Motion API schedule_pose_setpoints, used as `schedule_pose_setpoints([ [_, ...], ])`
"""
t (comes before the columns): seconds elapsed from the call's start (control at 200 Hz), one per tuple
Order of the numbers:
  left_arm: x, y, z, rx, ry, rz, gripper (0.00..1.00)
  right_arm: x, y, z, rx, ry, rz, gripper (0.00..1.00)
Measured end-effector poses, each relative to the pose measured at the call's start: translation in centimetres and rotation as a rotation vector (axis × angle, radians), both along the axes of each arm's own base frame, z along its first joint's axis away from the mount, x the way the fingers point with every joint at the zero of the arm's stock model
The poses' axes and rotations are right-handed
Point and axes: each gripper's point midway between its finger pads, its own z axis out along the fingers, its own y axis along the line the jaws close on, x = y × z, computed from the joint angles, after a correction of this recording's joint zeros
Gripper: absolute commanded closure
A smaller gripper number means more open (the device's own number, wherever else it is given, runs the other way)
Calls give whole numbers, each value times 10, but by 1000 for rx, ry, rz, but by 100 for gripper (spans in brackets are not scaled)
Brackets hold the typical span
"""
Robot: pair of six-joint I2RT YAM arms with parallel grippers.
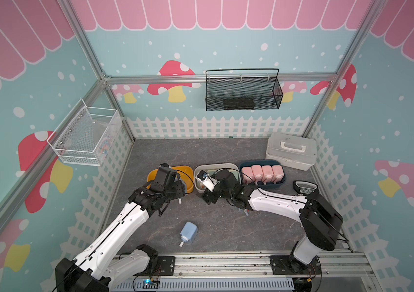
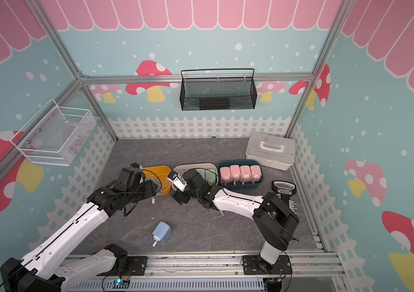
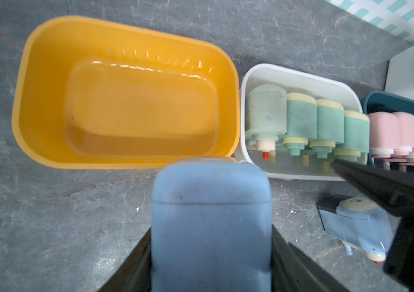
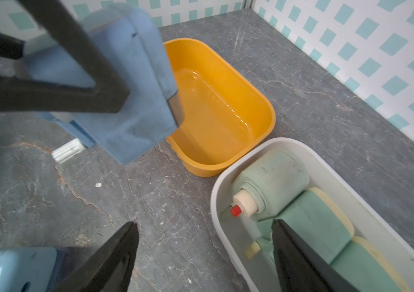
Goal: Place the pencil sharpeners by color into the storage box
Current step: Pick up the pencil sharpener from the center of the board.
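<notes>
Holding blue sharpener (image 3: 211, 192): left pincer (image 3: 211, 227), jaws clamped on its sides, at near rim of yellow bin (image 3: 31, 101), centre-left in both top views. Right pincer (image 4: 203, 222): jaws apart, nothing between, just in front of white bin (image 4: 222, 197) with green sharpeners (image 3: 302, 118). Pink sharpeners (image 1: 261, 173): four, in dark blue bin (image 1: 271, 186). Second blue sharpener (image 1: 189, 232): lying on worktop (image 1: 226, 227), lower centre.

text | black tool (image 1: 305, 188) | white label, reads roughly "GREENER"
</notes>
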Motion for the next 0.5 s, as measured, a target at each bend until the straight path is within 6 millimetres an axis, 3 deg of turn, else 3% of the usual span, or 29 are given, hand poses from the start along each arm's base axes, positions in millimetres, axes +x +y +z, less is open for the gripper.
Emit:
schedule_pose_setpoints([
  [0.035, 5, 0, 3, 10, -5, 4, 100, -2, 3, -2, 1, 5, 19, 34],
  [0.115, 15, 3, 3, 19, -8, 17, 100, -3, 12, -6, 6, 20, 52, 58],
  [0.2, 28, 8, -1, 27, 1, 36, 100, 0, 21, -8, 10, 25, 73, 73],
  [0.33, 45, 9, -9, 36, 15, 40, 100, 5, 33, -8, 23, 35, 80, 87],
  [0.395, 52, 9, -14, 35, 21, 40, 100, 8, 35, -10, 23, 41, 73, 100],
  [0.5, 63, 10, -25, 30, 36, 44, 100, 11, 35, -13, 21, 50, 50, 100],
])
